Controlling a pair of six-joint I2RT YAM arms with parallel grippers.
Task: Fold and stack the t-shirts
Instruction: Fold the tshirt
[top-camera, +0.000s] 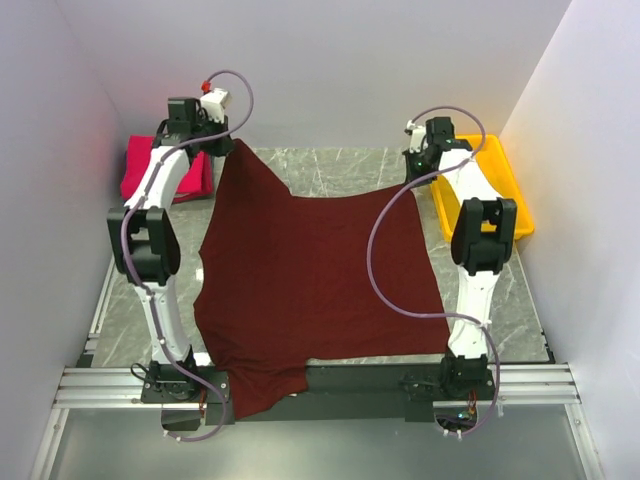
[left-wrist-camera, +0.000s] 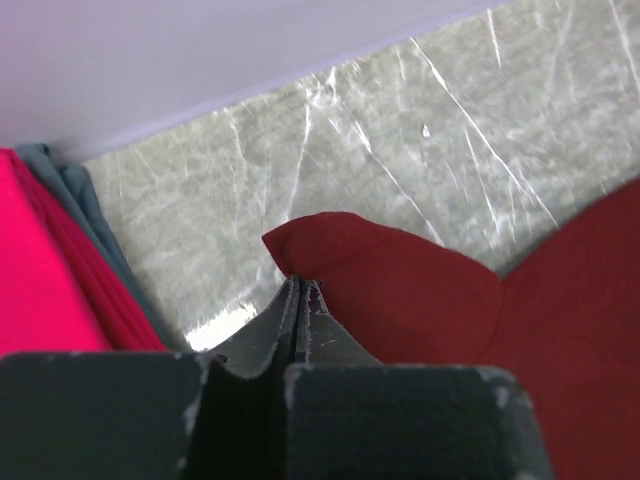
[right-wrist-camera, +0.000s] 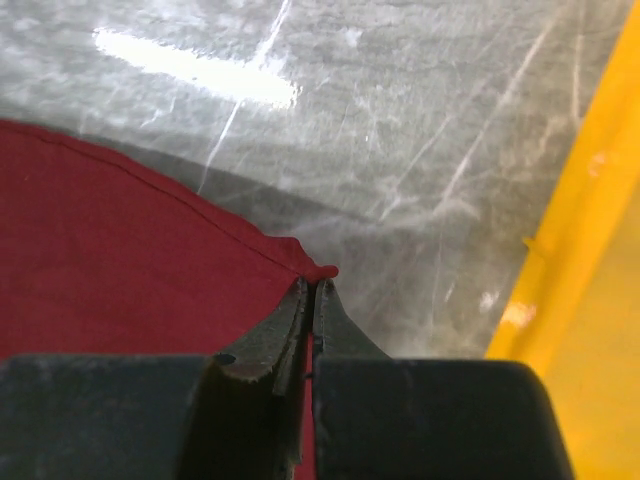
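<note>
The dark maroon t-shirt (top-camera: 310, 280) is spread over the table, its near edge hanging over the front rail. My left gripper (top-camera: 222, 148) is shut on its far left corner (left-wrist-camera: 390, 280) and holds it raised. My right gripper (top-camera: 415, 165) is shut on its far right corner (right-wrist-camera: 250, 270), cloth pinched between the fingers. The bright pinkish-red t-shirt (top-camera: 165, 170) lies folded at the far left by the wall and also shows in the left wrist view (left-wrist-camera: 45, 280).
A yellow plastic tray (top-camera: 500, 190) stands at the far right, its wall close to my right gripper in the right wrist view (right-wrist-camera: 590, 260). White walls close in the back and both sides. A grey-blue cloth edge (left-wrist-camera: 75, 190) lies under the pink shirt.
</note>
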